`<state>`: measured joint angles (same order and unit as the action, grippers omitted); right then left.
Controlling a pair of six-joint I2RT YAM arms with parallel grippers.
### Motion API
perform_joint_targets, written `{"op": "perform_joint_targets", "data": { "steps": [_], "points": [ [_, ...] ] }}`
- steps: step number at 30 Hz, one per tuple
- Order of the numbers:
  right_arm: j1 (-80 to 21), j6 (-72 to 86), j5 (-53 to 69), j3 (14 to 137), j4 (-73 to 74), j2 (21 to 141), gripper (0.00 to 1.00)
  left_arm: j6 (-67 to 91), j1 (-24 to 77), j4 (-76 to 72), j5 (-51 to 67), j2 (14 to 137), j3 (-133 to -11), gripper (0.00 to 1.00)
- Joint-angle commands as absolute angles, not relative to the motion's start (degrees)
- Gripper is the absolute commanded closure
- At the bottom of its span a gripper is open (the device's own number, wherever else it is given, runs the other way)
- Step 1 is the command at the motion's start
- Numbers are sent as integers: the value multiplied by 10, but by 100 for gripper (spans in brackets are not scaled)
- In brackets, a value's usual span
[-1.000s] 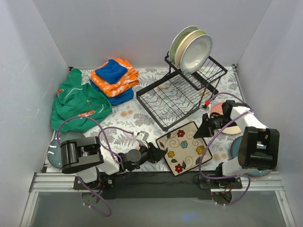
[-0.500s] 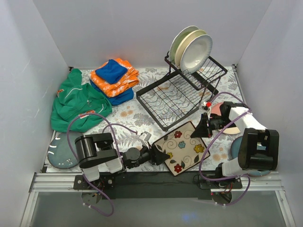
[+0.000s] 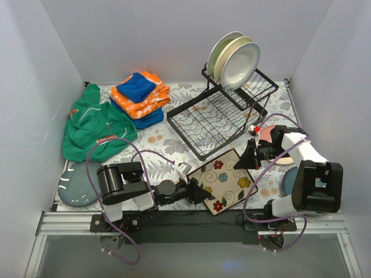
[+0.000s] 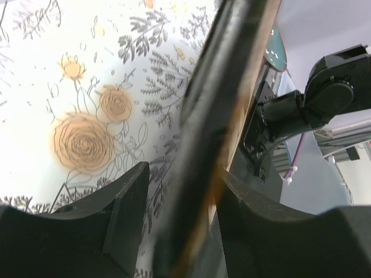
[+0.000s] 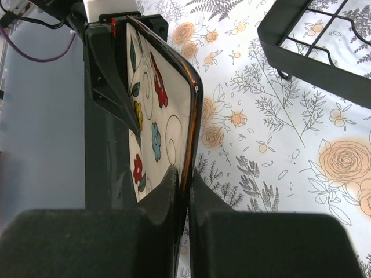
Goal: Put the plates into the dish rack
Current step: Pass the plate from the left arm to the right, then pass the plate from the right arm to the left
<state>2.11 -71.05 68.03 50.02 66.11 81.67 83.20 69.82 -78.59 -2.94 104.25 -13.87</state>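
The square flowered plate (image 3: 226, 176) is tilted on the mat just in front of the black wire dish rack (image 3: 217, 119). My right gripper (image 3: 246, 159) is shut on its far right edge; the right wrist view shows both pads clamped on the dark rim (image 5: 191, 116). My left gripper (image 3: 203, 194) is at the plate's near left corner. Its jaws are open on either side of the plate's edge (image 4: 220, 104), with a gap on one side. Three plates (image 3: 235, 58) stand in the rack's upper section. A pink-and-cream plate (image 3: 268, 135) lies under my right arm.
A dark teal plate (image 3: 72, 185) lies at the near left and another (image 3: 288, 180) at the near right. Folded orange and blue cloths (image 3: 139, 95) and a green garment (image 3: 95, 124) lie at the back left. The rack's corner (image 5: 307, 63) is close to the right gripper.
My left arm has swung right and its jaws have come around the square plate's near left corner. My right gripper still holds the plate's far edge.
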Motion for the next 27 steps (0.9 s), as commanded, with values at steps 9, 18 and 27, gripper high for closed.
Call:
{"op": "perform_joint_targets", "data": {
  "steps": [9,18,27],
  "points": [
    [1,-751,700,506,647,777,99,781,686,-1020,-65,991,-206,57],
    [1,-747,686,509,644,772,99,795,686,-985,-7,990,-251,88],
    [1,-692,621,545,635,786,97,765,686,-962,-47,888,-201,100]
  ]
}}
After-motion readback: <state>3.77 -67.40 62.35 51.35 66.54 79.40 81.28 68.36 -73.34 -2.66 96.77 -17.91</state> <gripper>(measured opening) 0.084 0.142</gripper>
